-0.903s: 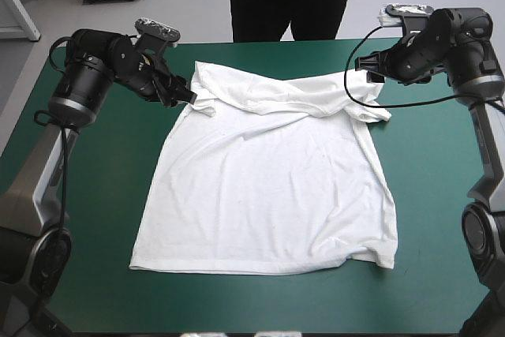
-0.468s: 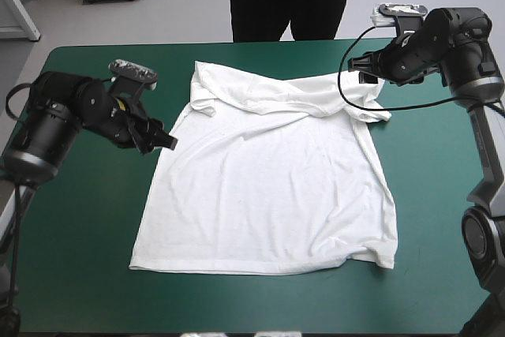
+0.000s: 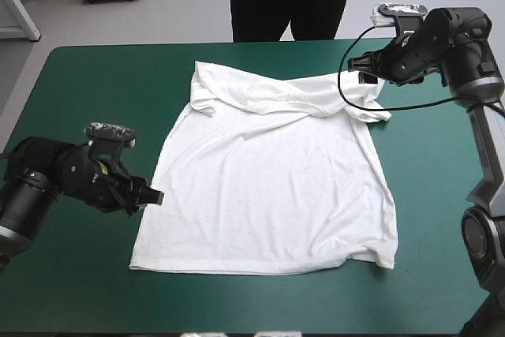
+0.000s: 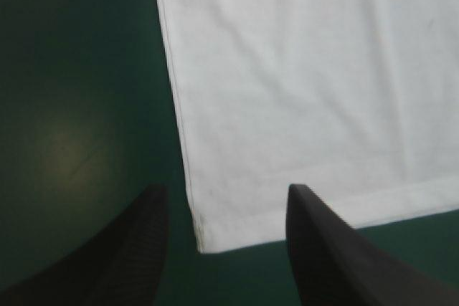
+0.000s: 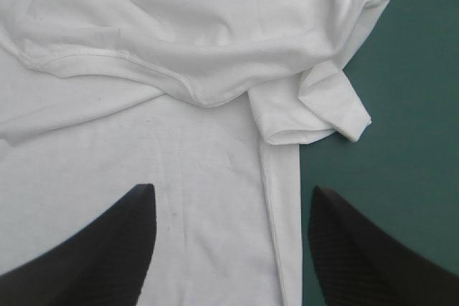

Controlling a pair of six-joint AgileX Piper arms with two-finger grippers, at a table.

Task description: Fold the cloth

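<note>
- Left arm [image 3: 55,187] reaches low; left fingers [image 4: 136,249] spread empty, the T-shirt [image 3: 268,187] with its hem corner [image 4: 204,238] between them.
- Right arm [image 3: 454,37] hovers at the far side; right fingers [image 5: 122,249] parted, sleeve [image 5: 315,112] just ahead.

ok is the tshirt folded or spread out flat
Spread flat: the T-shirt lies open on the teal-green cover, hem and both side edges showing; only its far end is turned over, sleeves bunched.

White short-sleeved cotton T-shirt [image 3: 268,195] spread flat mid-table on teal-green cover, hem toward near edge, collar end folded over and rumpled, sleeves bunched.
</note>
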